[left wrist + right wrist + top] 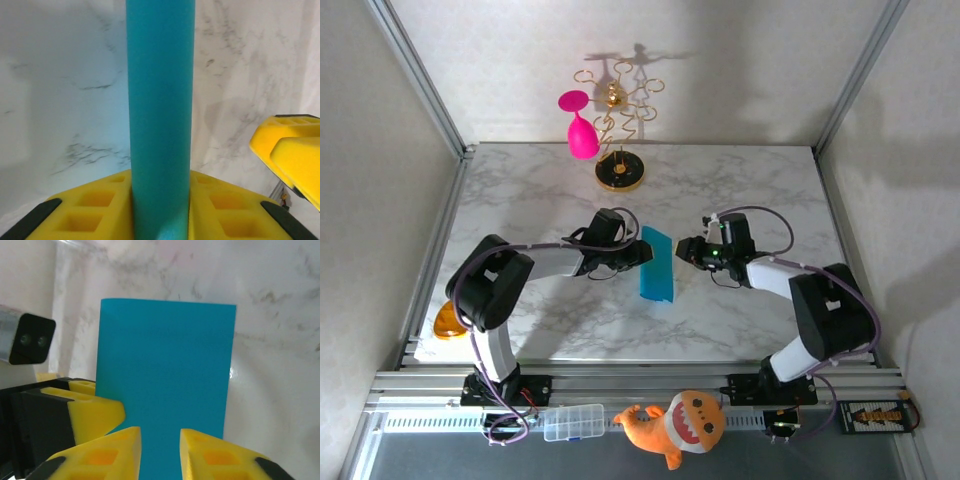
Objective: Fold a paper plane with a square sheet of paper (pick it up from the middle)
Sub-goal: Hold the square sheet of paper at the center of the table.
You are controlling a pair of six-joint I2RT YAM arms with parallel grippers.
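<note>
Left wrist: left fingers (95,205) clenched on square sheet of paper (160,100); right fingers (215,457) unclear.

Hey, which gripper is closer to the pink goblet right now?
Left. The left gripper grips the left side of the blue paper, toward the pink goblet; the right gripper sits across the paper, farther right.

The paper (165,365) looks smooth and matt, the marble-patterned table (750,190) glossy (the stand (619,176), shiny gold metal).
</note>
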